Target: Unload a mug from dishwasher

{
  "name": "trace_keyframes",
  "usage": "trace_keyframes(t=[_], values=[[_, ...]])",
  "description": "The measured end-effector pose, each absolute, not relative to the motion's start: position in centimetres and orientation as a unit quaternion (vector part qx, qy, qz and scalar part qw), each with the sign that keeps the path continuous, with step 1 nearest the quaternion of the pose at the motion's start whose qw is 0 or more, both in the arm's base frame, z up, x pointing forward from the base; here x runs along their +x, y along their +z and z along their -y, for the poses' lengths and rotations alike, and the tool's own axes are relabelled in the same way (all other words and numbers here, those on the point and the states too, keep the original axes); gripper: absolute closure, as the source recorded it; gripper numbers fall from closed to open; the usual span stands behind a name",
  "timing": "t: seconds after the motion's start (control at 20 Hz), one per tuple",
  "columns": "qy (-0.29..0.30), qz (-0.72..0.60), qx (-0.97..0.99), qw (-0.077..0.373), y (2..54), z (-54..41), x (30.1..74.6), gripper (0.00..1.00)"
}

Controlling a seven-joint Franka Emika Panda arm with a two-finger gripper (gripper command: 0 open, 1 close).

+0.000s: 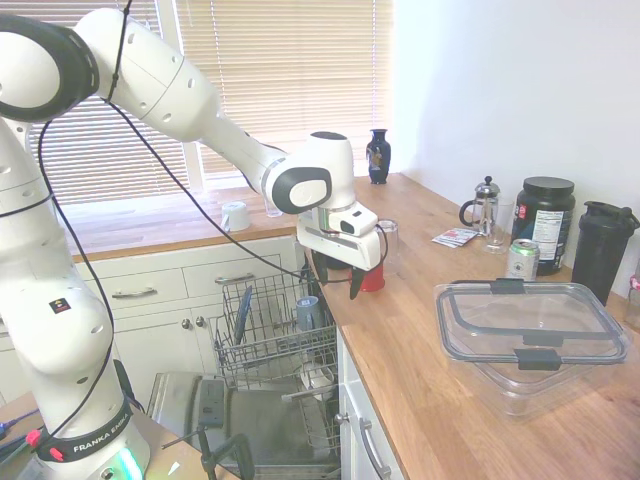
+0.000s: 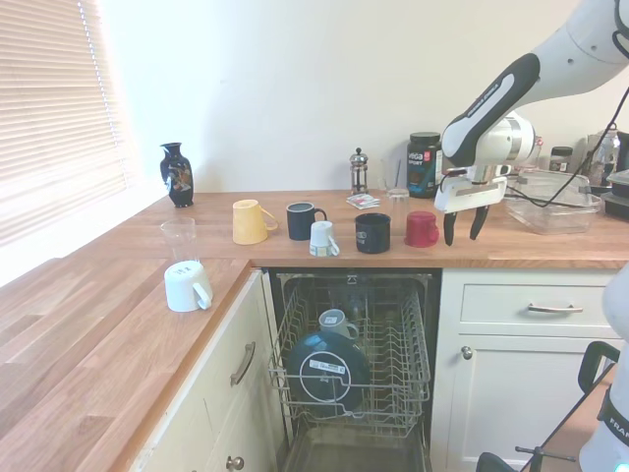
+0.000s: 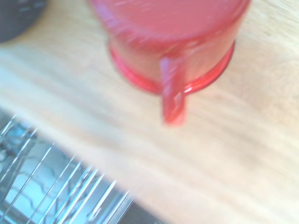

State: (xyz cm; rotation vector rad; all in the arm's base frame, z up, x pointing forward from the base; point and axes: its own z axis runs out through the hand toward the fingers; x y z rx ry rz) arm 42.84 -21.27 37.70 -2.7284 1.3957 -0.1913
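**Red mug on the counter, gripper free beside it**

Nearest in the second exterior view, the dishwasher (image 2: pixel 354 364) stands open, its wire rack pulled out and holding a dark round plate (image 2: pixel 324 369) and a grey-blue cup (image 2: pixel 337 322). Above it, on the wooden countertop (image 2: pixel 295 251) near the front edge, the red mug (image 2: pixel 421 228) stands mouth down, its handle pointing toward the counter edge in the wrist view. The gripper (image 2: pixel 465 232) hangs just beside the mug, on the side away from the black mug (image 2: pixel 372 233); its two dark fingers point down, spread apart, with nothing between them. Judging from this, the mug is already out and set down, so any next move is a retreat away from it. Farther back stand a French press (image 2: pixel 359 172) and a black vase (image 2: pixel 177 174).
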Motion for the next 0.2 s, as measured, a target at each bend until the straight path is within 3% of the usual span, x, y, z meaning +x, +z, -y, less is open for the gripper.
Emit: trace_keyframes(t=[0.2], values=[[-0.071, -0.423, -0.902, 0.034, 38.8, 16.5, 40.6, 0.0]])
